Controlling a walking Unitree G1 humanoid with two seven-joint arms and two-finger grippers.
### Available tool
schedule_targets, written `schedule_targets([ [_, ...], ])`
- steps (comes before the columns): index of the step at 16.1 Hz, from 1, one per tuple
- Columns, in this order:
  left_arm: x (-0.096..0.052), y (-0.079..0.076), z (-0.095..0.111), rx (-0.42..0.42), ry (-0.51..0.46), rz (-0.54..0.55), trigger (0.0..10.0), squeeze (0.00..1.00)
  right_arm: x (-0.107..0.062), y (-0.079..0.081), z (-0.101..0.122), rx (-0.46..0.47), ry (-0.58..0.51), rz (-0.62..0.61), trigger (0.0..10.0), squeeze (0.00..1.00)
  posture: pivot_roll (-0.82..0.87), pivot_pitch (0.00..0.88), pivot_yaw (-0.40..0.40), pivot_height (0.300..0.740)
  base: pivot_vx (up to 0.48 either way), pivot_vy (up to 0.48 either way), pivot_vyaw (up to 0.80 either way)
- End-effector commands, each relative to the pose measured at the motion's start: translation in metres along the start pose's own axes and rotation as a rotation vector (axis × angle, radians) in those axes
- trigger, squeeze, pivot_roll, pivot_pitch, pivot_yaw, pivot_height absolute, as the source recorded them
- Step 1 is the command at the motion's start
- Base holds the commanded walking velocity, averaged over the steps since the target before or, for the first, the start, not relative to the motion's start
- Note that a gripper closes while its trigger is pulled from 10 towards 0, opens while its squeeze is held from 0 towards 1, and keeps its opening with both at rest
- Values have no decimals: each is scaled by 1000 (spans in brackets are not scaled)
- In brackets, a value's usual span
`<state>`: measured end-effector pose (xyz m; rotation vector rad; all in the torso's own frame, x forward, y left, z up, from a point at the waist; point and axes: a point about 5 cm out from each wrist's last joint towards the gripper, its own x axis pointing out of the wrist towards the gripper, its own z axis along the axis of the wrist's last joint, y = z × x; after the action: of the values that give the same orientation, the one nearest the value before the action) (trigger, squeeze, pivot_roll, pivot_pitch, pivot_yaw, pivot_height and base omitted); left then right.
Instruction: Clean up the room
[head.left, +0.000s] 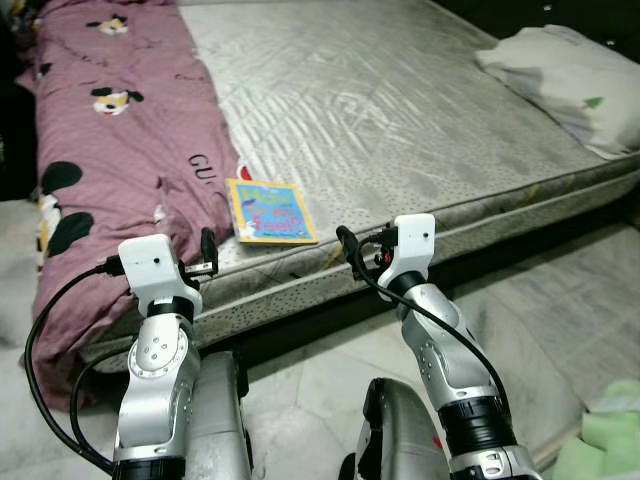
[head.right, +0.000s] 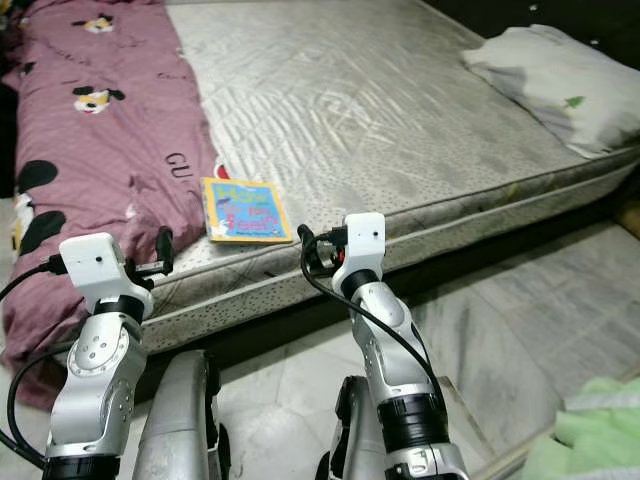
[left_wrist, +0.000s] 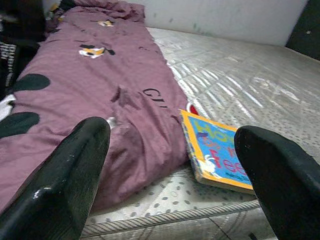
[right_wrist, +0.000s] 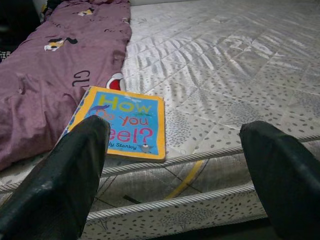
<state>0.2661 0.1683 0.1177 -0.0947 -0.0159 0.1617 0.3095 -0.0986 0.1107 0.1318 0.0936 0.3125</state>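
A thin book (head.left: 270, 211) with a yellow border and blue cover lies flat near the front edge of the grey mattress (head.left: 400, 110), beside a purple cartoon-print blanket (head.left: 110, 150). The book (right_wrist: 125, 122) reads "How do you feel?" in the right wrist view, and its corner (left_wrist: 217, 152) shows past the blanket in the left wrist view. My left gripper (left_wrist: 175, 175) is open, held just short of the mattress edge to the book's left. My right gripper (right_wrist: 175, 175) is open too, level with the mattress edge to the book's right. Neither touches anything.
A white pillow (head.left: 565, 80) lies at the mattress's far right corner. The blanket hangs over the bed's left side to the floor. Light green cloth (head.left: 605, 440) lies on the pale tiled floor (head.left: 560, 300) at lower right.
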Motion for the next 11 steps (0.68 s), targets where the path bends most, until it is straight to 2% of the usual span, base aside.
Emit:
schedule_targets([
  [1, -1, -1, 3, -10, -12, -11, 10000, 0, -1, -2, 1, 2, -1, -4, 10000, 0, 108, 74, -79, 563, 285, 0, 0],
  [3, -2, -3, 2, -10, -8, -22, 10000, 0, -1, -2, 0, -7, 3, -2, 10000, 0, 109, 75, -79, 563, 283, 0, 0],
  [5, -2, -3, 2, -13, -6, -28, 10000, 0, -1, -1, 0, -15, 1, 10, 10000, 0, 110, 76, -81, 563, 0, 0, 0],
  [8, -3, -5, 1, -15, 3, -39, 10000, 0, -1, -1, 0, -15, 4, 3, 10000, 0, 106, 80, -80, 563, 289, 0, 692],
  [11, -2, -6, 0, -19, 12, -47, 10000, 0, 0, -4, 0, -10, 8, -16, 10000, 0, 101, 97, -80, 563, 210, 0, 0],
])
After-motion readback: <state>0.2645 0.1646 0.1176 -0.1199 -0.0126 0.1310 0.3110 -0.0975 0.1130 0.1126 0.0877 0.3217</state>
